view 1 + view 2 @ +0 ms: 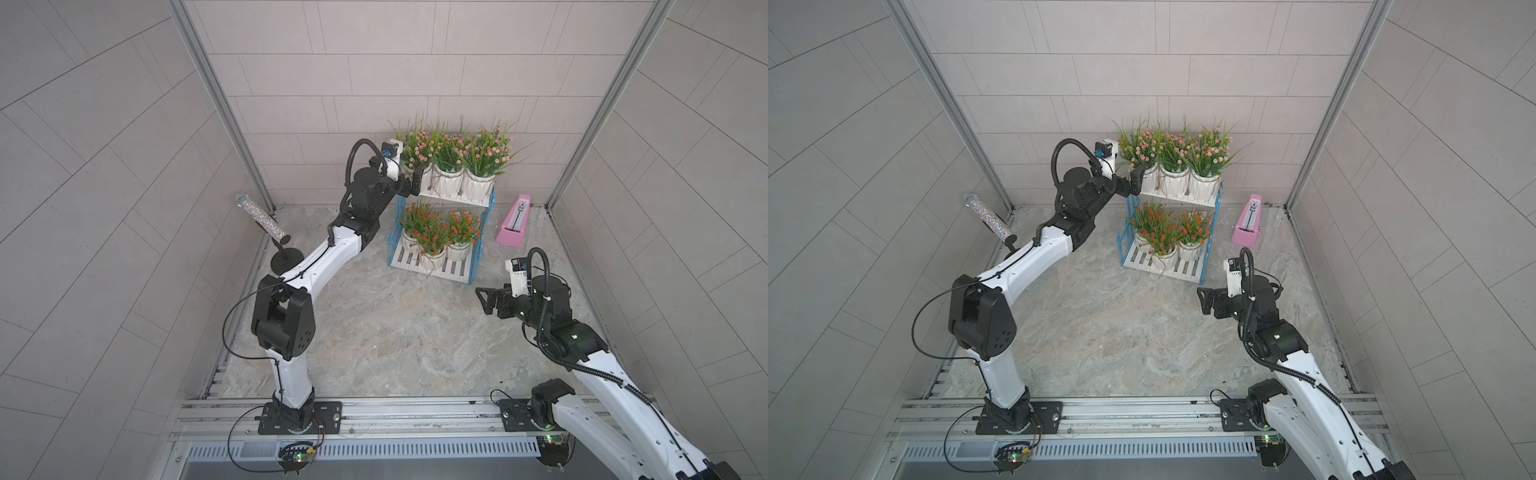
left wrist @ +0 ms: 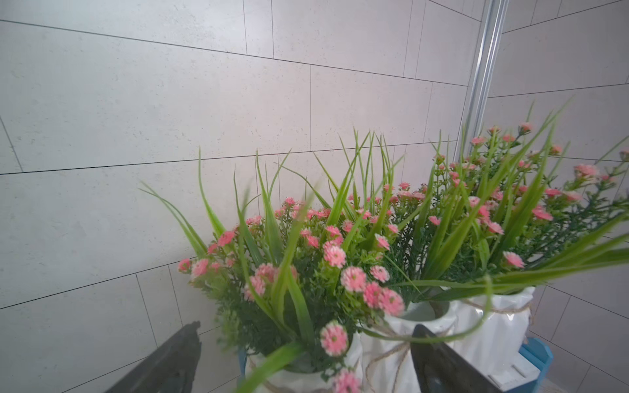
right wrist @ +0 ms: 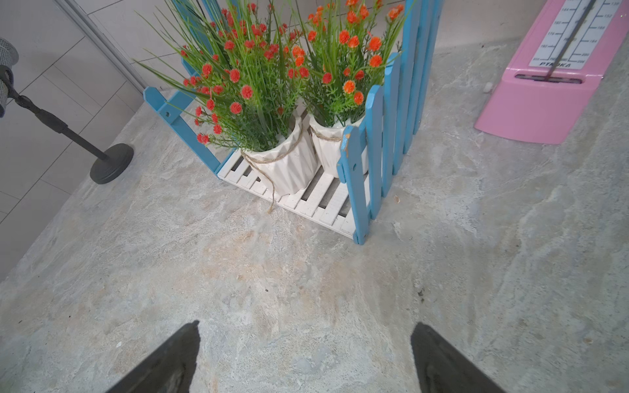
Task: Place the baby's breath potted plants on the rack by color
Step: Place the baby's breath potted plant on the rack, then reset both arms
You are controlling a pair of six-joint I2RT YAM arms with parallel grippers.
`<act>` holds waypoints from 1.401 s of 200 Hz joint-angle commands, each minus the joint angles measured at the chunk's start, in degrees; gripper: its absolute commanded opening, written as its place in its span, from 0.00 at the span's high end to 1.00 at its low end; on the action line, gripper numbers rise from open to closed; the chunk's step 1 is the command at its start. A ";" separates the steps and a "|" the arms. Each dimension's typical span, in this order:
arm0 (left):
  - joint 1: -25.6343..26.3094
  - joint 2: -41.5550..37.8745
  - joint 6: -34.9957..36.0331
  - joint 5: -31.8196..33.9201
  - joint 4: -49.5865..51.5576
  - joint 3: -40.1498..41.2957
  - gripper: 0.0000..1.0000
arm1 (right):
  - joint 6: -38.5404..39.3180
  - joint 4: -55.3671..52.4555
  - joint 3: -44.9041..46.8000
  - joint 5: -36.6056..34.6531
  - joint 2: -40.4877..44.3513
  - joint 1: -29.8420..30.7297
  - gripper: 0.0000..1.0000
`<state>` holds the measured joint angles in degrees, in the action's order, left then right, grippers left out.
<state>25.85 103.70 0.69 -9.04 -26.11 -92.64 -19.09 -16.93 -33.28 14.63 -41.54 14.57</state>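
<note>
The rack (image 1: 482,245) stands at the back of the table with white slats and blue sides. Three pink baby's breath potted plants (image 1: 446,149) fill its upper tier. Three orange-red ones (image 1: 432,241) sit on the lower tier. My left gripper (image 1: 417,176) is open at the upper tier's left end. In the left wrist view its fingers (image 2: 190,354) flank the leftmost pink plant's pot (image 2: 306,377), with a gap on one side. My right gripper (image 1: 482,301) hangs open and empty over bare table, in front and to the right of the rack (image 3: 384,136).
A pink metronome (image 1: 513,224) stands right of the rack. A glittery microphone on a black stand (image 1: 262,218) is at the far left, by the left arm. The tiled wall is close behind the rack. The marble-look tabletop (image 1: 395,332) spreads between the arms.
</note>
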 commanded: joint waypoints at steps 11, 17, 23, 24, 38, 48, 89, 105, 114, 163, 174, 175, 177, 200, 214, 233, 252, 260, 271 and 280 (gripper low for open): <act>-0.27 -7.48 -0.16 -0.27 -5.12 7.93 0.00 | 0.00 1.39 0.31 -0.29 1.06 -0.15 0.01; -0.27 -9.03 -0.27 0.15 -5.45 9.94 0.00 | 0.02 1.45 0.40 -0.35 1.19 -0.15 0.01; -0.27 -10.62 -0.35 0.84 -5.75 11.96 0.00 | -0.03 1.74 0.54 -0.39 1.38 -0.15 0.01; -0.27 -10.89 -0.34 0.94 -5.73 12.31 0.00 | -0.09 1.73 0.56 -0.44 1.38 -0.15 0.01; -0.51 -14.58 -0.38 2.20 -4.73 16.52 0.00 | -0.32 2.71 0.76 -0.32 1.25 -0.13 0.01; -1.26 -17.39 -0.90 3.12 -2.94 19.11 0.00 | -0.44 3.53 0.78 -0.28 0.84 -0.13 0.01; -11.76 -25.86 -9.02 6.19 3.88 33.00 0.00 | 0.23 5.64 -1.19 -3.42 -2.02 -0.13 0.01; -16.86 -26.70 -9.91 8.32 10.07 36.69 0.00 | 0.74 6.49 -2.14 -5.10 -4.36 -0.15 0.01; -18.78 -27.12 -9.84 11.25 12.01 39.32 0.00 | 1.21 7.81 -4.01 -5.83 -5.92 -0.15 0.01; -22.63 -22.17 -11.76 24.73 14.48 49.01 0.00 | 4.64 11.46 -7.61 -10.01 -15.92 -4.04 0.01; -22.67 -20.75 -10.82 26.69 12.31 51.25 0.00 | 3.50 13.31 -6.89 -9.23 -16.77 -7.00 0.01; -22.68 -20.61 -10.72 26.74 12.04 51.47 0.00 | 3.34 13.49 -6.80 -9.08 -16.79 -7.40 0.01; -22.68 -20.37 -10.43 26.96 11.32 51.87 0.00 | 3.07 14.03 -6.54 -8.72 -16.92 -8.03 0.01; -22.50 -18.74 -7.72 29.48 15.10 50.54 0.00 | 1.54 17.47 -4.87 -5.85 -18.01 -14.12 0.01; -22.50 -17.92 -6.78 29.44 7.28 54.41 0.00 | 3.39 17.37 -4.76 -6.10 -19.33 -16.41 0.01; -22.25 -16.21 -5.12 30.32 -1.52 58.60 0.00 | 3.33 19.74 -3.21 -5.54 -20.87 -20.55 0.01; -21.99 -16.17 -2.73 27.97 -3.26 59.86 0.00 | 3.61 23.88 -0.91 -6.50 -22.69 -22.94 0.01; -21.49 -15.11 -0.18 24.60 -12.07 63.50 0.00 | 4.15 26.61 0.10 -6.61 -23.74 -23.50 0.01; -21.26 -15.01 -1.39 26.80 -18.57 66.51 0.00 | 5.42 30.45 1.71 -7.87 -25.19 -23.60 0.01; -21.44 -15.10 -3.18 28.36 -18.47 67.83 0.00 | 6.58 34.11 3.59 -8.74 -26.40 -23.54 0.01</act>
<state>3.99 88.09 -3.51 18.06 -32.18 -29.10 -15.59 7.05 -33.23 7.92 -65.54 -8.86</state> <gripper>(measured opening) 0.998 0.991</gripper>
